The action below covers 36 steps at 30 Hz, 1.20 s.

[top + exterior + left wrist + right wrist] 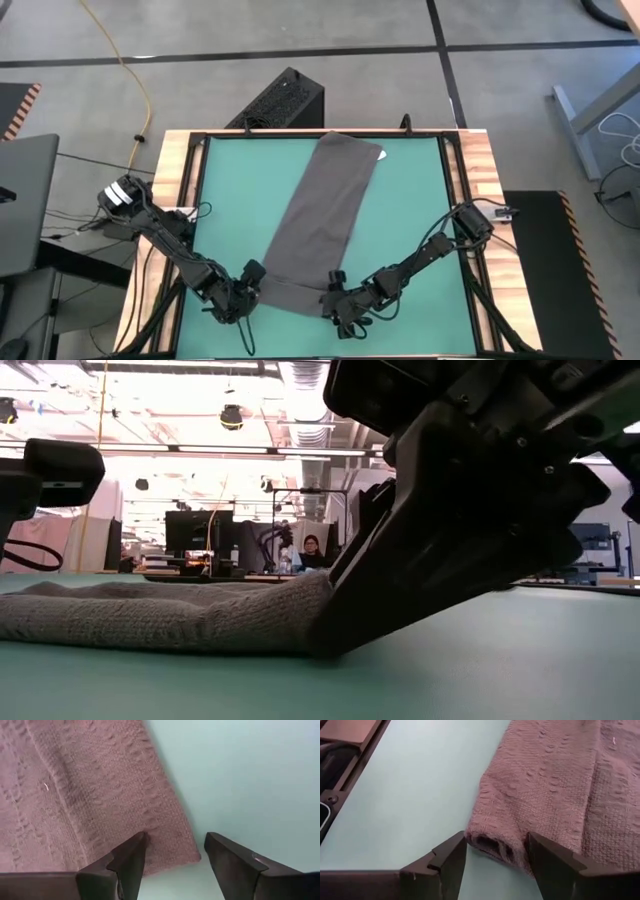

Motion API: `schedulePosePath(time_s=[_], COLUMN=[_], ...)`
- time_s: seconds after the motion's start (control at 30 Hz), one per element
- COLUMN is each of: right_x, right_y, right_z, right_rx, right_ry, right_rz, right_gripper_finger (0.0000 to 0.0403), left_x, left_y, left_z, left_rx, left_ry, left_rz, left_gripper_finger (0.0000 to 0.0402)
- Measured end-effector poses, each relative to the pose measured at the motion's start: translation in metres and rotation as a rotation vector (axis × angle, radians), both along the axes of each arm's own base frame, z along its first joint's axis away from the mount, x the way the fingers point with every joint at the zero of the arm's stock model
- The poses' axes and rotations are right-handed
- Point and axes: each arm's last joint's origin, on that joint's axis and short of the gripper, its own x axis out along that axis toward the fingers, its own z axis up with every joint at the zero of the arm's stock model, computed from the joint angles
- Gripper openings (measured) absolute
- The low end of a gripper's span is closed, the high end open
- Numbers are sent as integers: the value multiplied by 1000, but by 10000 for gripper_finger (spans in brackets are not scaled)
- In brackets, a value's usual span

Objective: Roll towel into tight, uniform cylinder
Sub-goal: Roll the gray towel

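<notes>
A green mat (410, 200) is covering the table, framed by a wooden border (478, 160), with grey floor all around it and, in the low view, a bright office stretching behind where a person (311, 550) is sitting at a desk.

The towel (315, 225) is lying on the mat as a long dark grey strip, running at a slant from the far edge, where its small white tag (379, 155) is showing, down to the near edge between the two arms. In the low view its near end is sitting slightly bunched and raised off the mat.

The left gripper (172, 857) is standing at the towel's near left corner with its fingers spread apart, one finger resting over the cloth and the other over bare mat, so the corner is lying between them unclamped.

The right gripper (495, 855) is sitting at the near right corner, fingers likewise parted, straddling a folded-over lip of the fabric without pinching it.
</notes>
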Motion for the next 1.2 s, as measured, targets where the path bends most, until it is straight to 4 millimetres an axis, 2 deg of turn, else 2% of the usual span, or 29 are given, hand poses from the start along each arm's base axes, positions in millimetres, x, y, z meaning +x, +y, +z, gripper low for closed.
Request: schedulePosePath(time_s=[0.07, 0.17, 0.33, 0.4, 0.53, 0.6, 0.7, 0.83, 0.9, 1.07, 1.2], right_x=[0, -1, -4, -7, -15, -21, -37, -65, -78, -104, -113], right_y=[0, -1, 5, 8, 16, 22, 27, 19, 12, -3, -6], right_z=[0, -1, -1, 0, 1, 3, 11, 28, 29, 13, -4], right_rx=[18, 44, 60, 61, 84, 95, 108, 218, 331, 650, 754], right_ry=[9, 24, 23, 28, 57, 70, 75, 8, -29, -67, -23], right_rz=[-19, -56, -61, -58, -71, -69, -53, -137, -214, -373, -472], right_gripper_finger=[217, 170, 53, 22, 25, 25, 22, 22, 22, 22, 22], left_x=[1, 4, 8, 9, 14, 18, 26, 36, 42, 58, 72], left_y=[2, 5, 8, 10, 15, 21, 33, 46, 48, 58, 68], left_z=[-1, -1, -1, 0, 14, 27, 44, 51, 51, 40, 24], left_rx=[-10, -44, -96, -133, -284, -389, -534, -699, -780, -897, -961], left_ry=[8, 23, 51, 65, 77, 69, 73, 136, 165, 257, 333], left_rz=[27, 79, 112, 128, 177, 224, 333, 433, 461, 568, 671], left_gripper_finger=[191, 154, 50, 15, 4, 3, 2, 1, 1, 0, 0])
